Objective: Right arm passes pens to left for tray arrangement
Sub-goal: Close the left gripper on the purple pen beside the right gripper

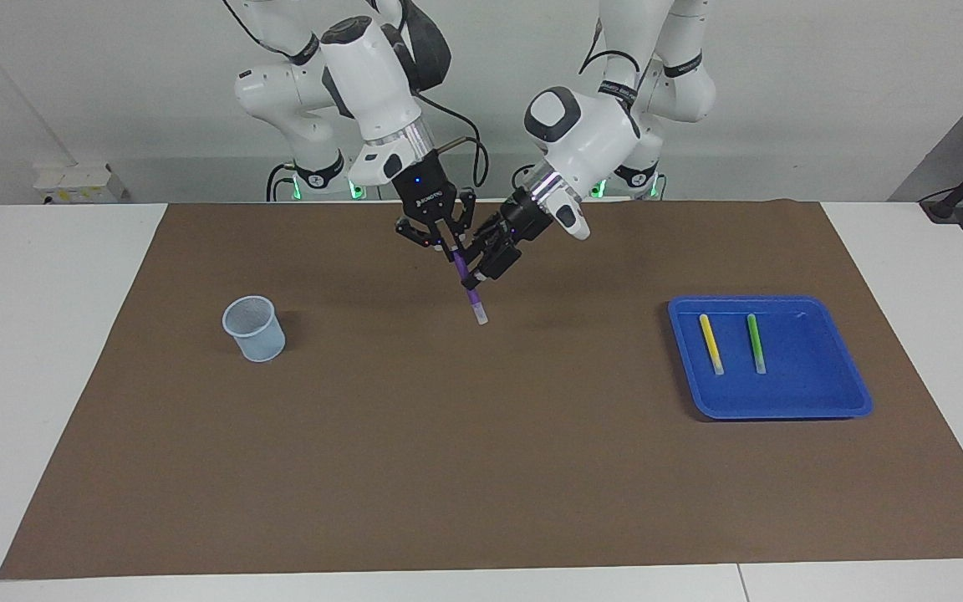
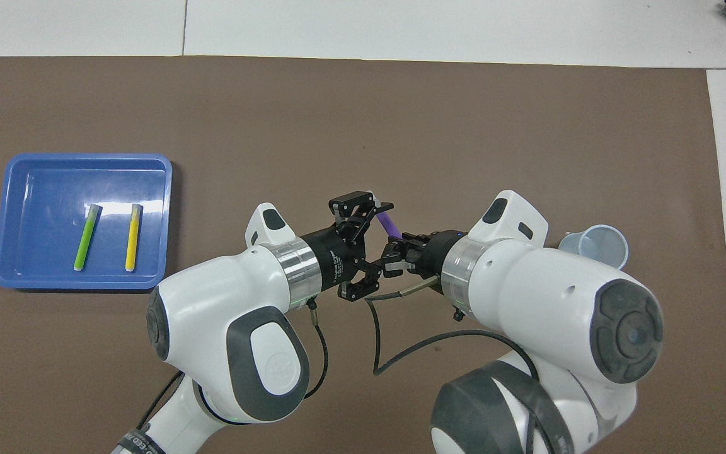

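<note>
Gripping the purple pen (image 1: 470,288) by its upper end, the right gripper (image 1: 449,242) hangs clenched over the brown mat (image 1: 481,468), well apart from the blue tray (image 1: 816,401). Beside it the left gripper (image 1: 484,266) stands spread around the pen's shaft; the yellow pen (image 1: 710,344) and green pen (image 1: 756,343) lie in that tray

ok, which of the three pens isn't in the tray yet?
The purple pen: held in the air by the right pincer. The yellow pen and green pen lie in the tray.
</note>
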